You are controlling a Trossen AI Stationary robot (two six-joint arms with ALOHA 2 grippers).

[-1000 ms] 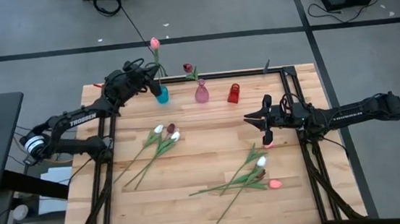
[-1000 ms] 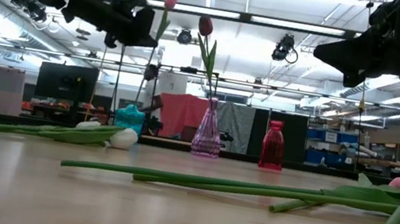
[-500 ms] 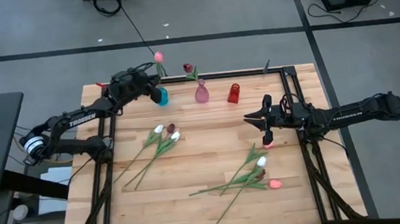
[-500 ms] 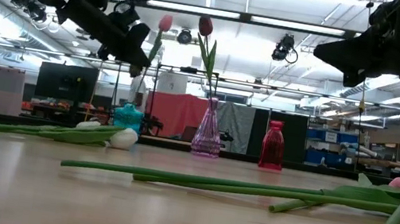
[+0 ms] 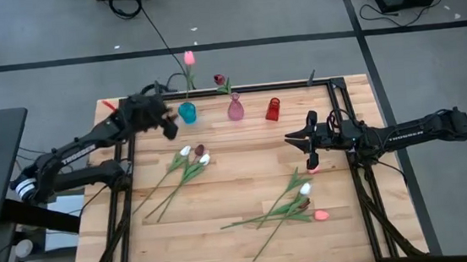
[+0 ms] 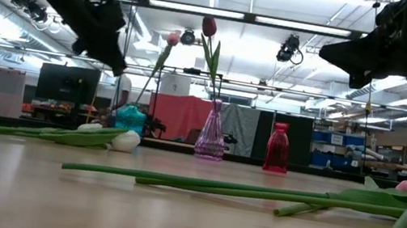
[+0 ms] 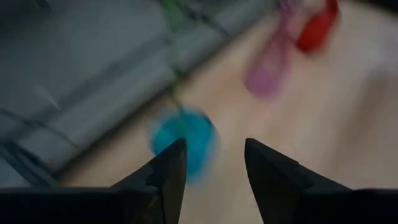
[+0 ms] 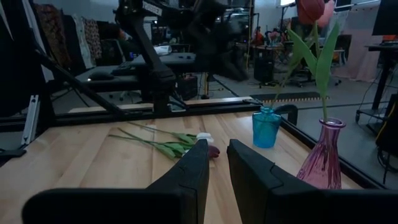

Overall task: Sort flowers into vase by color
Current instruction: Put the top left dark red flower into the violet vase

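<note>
While a pink tulip (image 5: 188, 58) stands in the blue vase (image 5: 187, 112) at the far edge of the table (image 5: 242, 232), the left gripper (image 5: 168, 125) hangs just beside that vase with its fingers apart, holding nothing. A dark red tulip (image 5: 220, 79) stands in the pink vase (image 5: 235, 110), and the red vase (image 5: 273, 109) is next to it. Three tulips (image 5: 192, 157) lie on the wood near the left arm. More tulips (image 5: 295, 208) lie near the front. The right gripper (image 5: 306, 147) waits above the right side, its fingers a little apart and empty.
</note>
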